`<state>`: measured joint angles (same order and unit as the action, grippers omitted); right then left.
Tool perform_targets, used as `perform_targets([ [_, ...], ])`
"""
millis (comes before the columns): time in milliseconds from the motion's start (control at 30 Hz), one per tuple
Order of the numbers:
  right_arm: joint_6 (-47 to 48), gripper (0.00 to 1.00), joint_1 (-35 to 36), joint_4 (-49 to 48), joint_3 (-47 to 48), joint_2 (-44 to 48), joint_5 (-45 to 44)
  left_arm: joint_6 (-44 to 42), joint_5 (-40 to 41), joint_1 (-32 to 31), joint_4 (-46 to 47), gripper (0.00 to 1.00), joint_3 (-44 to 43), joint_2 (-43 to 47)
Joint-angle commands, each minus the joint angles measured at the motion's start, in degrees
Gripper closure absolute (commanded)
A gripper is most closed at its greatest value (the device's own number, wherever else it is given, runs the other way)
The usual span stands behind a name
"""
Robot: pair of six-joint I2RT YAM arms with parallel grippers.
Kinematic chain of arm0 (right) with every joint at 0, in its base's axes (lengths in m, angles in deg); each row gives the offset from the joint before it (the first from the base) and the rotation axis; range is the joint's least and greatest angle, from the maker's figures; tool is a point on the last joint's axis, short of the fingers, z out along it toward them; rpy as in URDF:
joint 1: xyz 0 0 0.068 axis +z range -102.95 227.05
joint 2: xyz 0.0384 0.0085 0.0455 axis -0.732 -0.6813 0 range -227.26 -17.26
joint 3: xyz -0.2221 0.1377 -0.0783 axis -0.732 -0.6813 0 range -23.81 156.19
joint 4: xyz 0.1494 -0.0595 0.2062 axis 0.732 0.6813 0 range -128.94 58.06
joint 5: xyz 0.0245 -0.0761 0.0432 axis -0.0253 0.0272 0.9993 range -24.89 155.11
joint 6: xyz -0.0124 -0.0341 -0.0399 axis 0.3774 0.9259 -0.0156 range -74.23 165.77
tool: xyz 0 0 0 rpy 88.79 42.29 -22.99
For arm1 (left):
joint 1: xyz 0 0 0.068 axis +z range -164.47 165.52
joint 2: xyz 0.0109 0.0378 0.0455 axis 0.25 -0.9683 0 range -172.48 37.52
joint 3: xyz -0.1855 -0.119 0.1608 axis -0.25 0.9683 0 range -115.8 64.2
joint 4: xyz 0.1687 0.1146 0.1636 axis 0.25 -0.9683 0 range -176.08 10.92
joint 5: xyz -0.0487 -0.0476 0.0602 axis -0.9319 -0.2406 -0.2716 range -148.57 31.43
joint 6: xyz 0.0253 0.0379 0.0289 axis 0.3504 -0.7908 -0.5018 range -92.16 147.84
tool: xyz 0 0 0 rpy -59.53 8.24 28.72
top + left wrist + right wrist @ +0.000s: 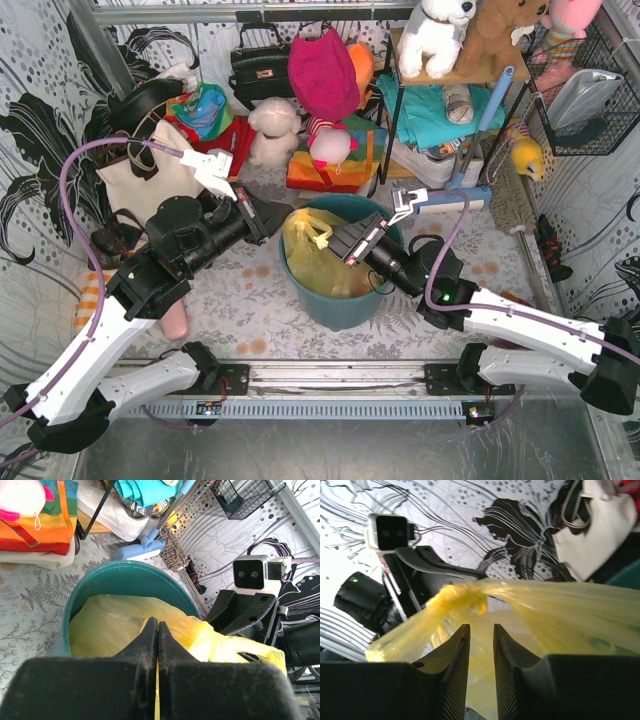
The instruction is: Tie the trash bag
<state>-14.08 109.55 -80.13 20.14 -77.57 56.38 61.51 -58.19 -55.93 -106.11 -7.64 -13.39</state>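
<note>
Pointing leftward (bunched neck, crosswise): trash bag [303, 255]

Crinkly, thin, translucent yellow plastic trash bag [308, 243]; smooth teal plastic bucket [340, 305].

Home-like nook: plush toys [437, 30], handbag [260, 66]

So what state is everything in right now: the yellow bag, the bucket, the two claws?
trash bag: sitting in the bucket, top bunched into a knot-like twist.
bucket: upright, lined with the bag.
left gripper: shut, pinching the bag's plastic.
right gripper: slightly open, bag plastic in the gap.
</note>
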Motion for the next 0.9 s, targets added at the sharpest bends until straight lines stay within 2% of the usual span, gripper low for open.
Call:
perform_targets([
  [0,-0.56,0.75,0.33,11.47,-0.78,4.89,-3.28,-1.65,-0.13,0.36,1.49,1.00,-1.51,0.68],
  [100,0.53,0.78,0.34,15.74,-0.52,8.44,-5.17,-1.81,-0.02,0.32,1.56,1.00,-1.70,0.85],
  [233,2.34,0.78,0.28,20.78,1.51,12.26,-6.92,-2.18,-0.06,0.32,1.92,1.00,-2.04,1.29],
  [400,3.52,0.57,0.30,22.36,5.75,11.61,-3.14,-3.14,-0.35,0.34,2.49,1.00,-2.58,1.50],
  [500,3.45,0.50,0.34,21.81,8.48,9.72,0.47,-3.31,-1.24,0.32,3.11,1.00,-2.88,1.43],
  [667,2.84,0.45,0.30,20.41,10.29,7.76,4.43,-3.43,-2.21,0.32,4.54,1.00,-2.88,1.48],
  [867,2.05,0.45,0.30,21.47,11.85,6.51,7.42,-3.69,-2.92,0.40,5.90,1.00,-3.09,1.60],
])
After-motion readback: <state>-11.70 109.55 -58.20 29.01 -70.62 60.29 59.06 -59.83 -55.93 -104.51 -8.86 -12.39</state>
